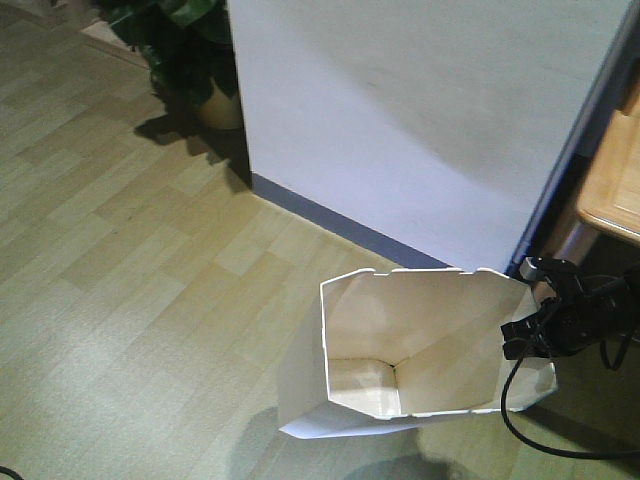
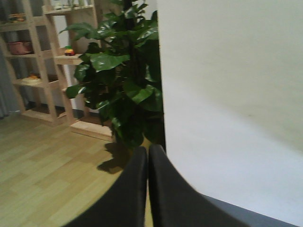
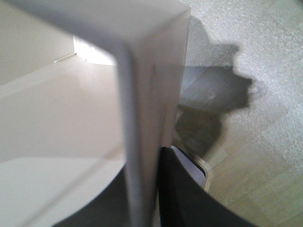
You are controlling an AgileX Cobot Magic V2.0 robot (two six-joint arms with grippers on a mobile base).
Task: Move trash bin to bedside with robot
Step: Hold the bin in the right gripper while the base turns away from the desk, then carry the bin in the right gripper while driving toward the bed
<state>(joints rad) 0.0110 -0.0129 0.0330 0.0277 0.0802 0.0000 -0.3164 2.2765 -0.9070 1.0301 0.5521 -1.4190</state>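
A white, open-topped trash bin (image 1: pixel 400 350) hangs tilted above the wooden floor, its empty inside facing me. My right gripper (image 1: pixel 528 320) is shut on the bin's right wall near the rim. In the right wrist view the bin's wall (image 3: pixel 142 118) runs between the two dark fingers, and my right gripper (image 3: pixel 144 189) pinches it. My left gripper (image 2: pixel 148 156) is shut and empty in the left wrist view, with its fingers pressed together and pointing at a plant beside a white wall. The left gripper is out of the front view.
A white wall (image 1: pixel 420 120) with a dark baseboard stands just behind the bin. A potted plant (image 1: pixel 195 50) sits at the wall's left corner. A wooden table corner (image 1: pixel 615 190) is at the right. Wooden shelves (image 2: pixel 42 61) stand behind the plant.
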